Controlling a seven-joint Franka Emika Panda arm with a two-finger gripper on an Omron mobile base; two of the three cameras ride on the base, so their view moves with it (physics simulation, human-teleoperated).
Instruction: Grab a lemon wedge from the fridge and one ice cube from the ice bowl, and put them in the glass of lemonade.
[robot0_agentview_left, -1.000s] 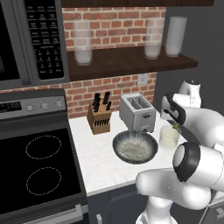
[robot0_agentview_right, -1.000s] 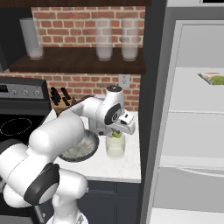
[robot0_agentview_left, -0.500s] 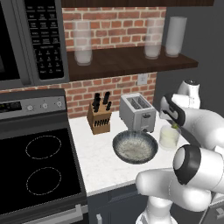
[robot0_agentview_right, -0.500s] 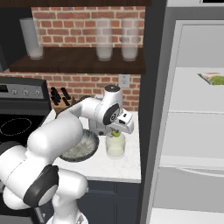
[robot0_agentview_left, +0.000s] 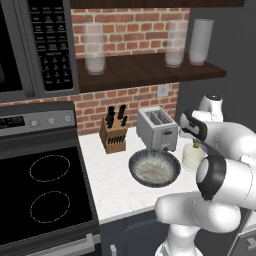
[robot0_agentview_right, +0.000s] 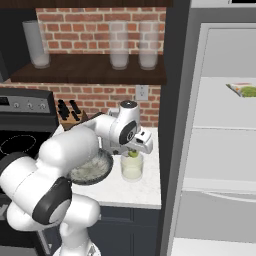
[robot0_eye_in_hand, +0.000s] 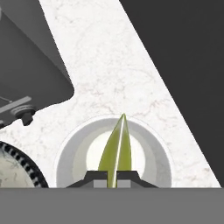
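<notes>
Lemon wedge pinched between jaws of gripper, thin edge pointing toward hand, directly over mouth of glass of lemonade. Glass stands on white counter, just beside ice bowl and near toaster. Fridge open, well apart.

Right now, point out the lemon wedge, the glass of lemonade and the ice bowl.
lemon wedge (robot0_eye_in_hand: 116, 148): hand view, its middle.
glass of lemonade (robot0_agentview_right: 132, 168): right base view, its side wall.
ice bowl (robot0_agentview_left: 154, 168): left base view, speckled inside.
</notes>
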